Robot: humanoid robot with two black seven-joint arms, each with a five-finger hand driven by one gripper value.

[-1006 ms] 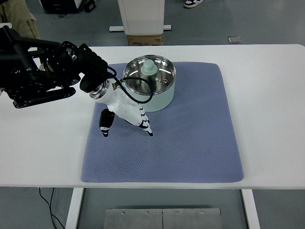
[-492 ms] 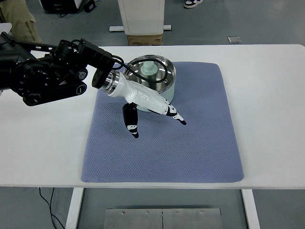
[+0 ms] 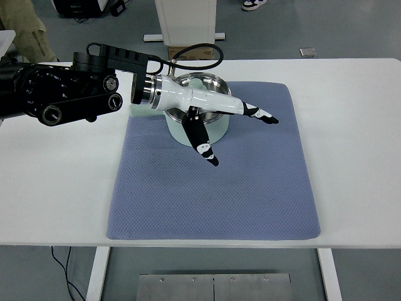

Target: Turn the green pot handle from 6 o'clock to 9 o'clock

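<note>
The pale green pot [image 3: 217,129] with its glass lid [image 3: 203,83] stands at the back of the blue-grey mat [image 3: 250,188]. A pale green handle [image 3: 138,111] sticks out from the pot's left side, toward 9 o'clock, just under my wrist. My left arm [image 3: 62,94] comes in from the left. Its white left hand [image 3: 241,139] stretches rightward over the pot, open, fingers [image 3: 263,115] spread past the pot's right rim and thumb [image 3: 203,145] pointing down over the front wall. It holds nothing. The lid knob is partly hidden by the hand.
The mat lies on a white table [image 3: 357,157]. Behind the table stand a white pedestal [image 3: 186,22] and a cardboard box [image 3: 178,52]. A person's trouser leg [image 3: 25,28] shows at the top left.
My left hand swung from the pot's front left, up and to the right, and now lies across the top of the pot. The handle now shows at the pot's left.
</note>
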